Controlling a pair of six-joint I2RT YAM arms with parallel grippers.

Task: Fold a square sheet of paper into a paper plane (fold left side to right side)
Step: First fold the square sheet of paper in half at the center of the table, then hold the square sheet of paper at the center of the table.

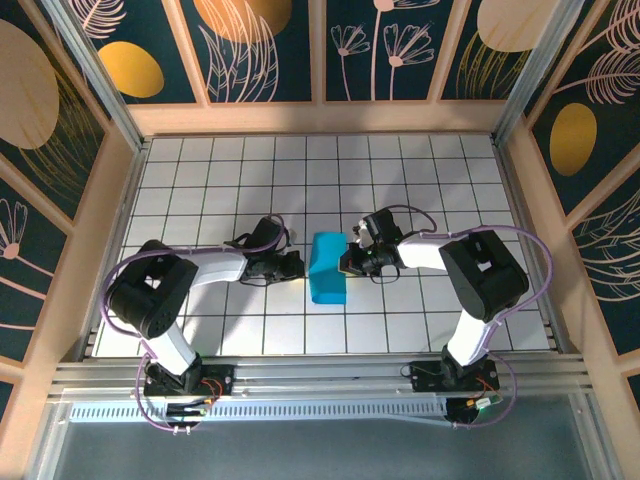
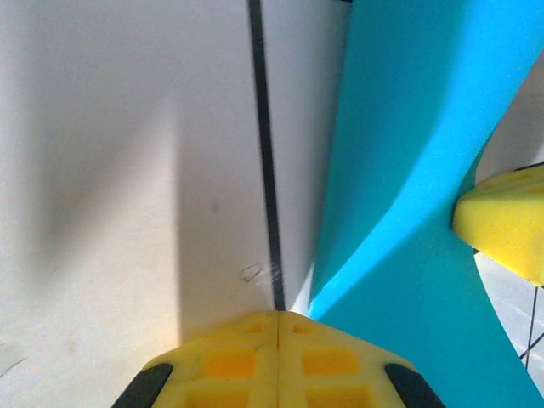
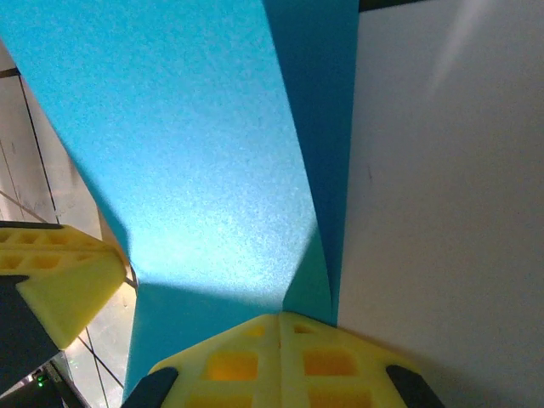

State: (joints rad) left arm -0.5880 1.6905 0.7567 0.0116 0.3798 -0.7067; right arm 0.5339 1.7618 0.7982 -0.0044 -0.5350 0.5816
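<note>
The square sheet of paper [image 1: 327, 268] lies folded over on the white grid table [image 1: 200, 180], a cyan strip about one tile wide with its top layer bulging. My left gripper [image 1: 298, 265] is shut, with its yellow fingertips [image 2: 278, 316] on the table against the paper's left fold [image 2: 408, 170]. My right gripper [image 1: 345, 262] is shut too. Its tips [image 3: 280, 316] rest on the paper [image 3: 195, 153] just inside the right edge, where the layers meet. No paper shows between either pair of fingers. The paper plane is not in view.
Wooden walls with dark floral panels [image 1: 320, 110] box in the table on three sides. The arm bases stand on the metal rail [image 1: 320, 380] at the near edge. The opposite gripper's yellow finger shows in each wrist view [image 2: 506, 221] [image 3: 59, 276].
</note>
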